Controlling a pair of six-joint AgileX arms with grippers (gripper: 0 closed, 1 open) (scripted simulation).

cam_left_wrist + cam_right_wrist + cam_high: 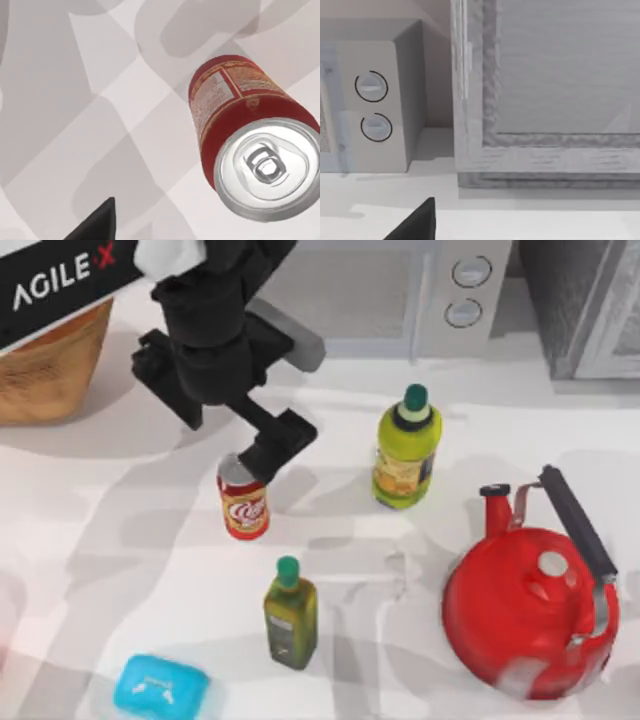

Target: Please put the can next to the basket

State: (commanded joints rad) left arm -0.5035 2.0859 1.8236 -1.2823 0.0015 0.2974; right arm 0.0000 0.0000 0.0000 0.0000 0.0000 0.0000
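can (pixel 244 506): you've got it upright on the table (pixel 120 540), left of centre in the top view; red, silver top. Left wrist view looks down on its lid (pixel 267 167), nothing touching it there.
basket (pixel 45 365): upper left of the frame, cut by the edge and partly under the arm. Well apart from the can.
left gripper (pixel 268 452): right above the can's top, overlapping its rim from the upper right. Can't tell how wide the pincer is, or whether it touches; one dark fingertip (pixel 97 222) shows at the wrist view's lower edge, clear of the can.
right arm: its wrist view faces a microwave (pixel 375 105) and a grey cabinet (pixel 545 90); can't tell its pincer's state.
other stuff: green-capped yellow bottle (pixel 406 448) right of the can, olive-oil bottle (pixel 290 614) below it, red kettle (pixel 530 610) lower right, blue box (pixel 160 687) bottom left.
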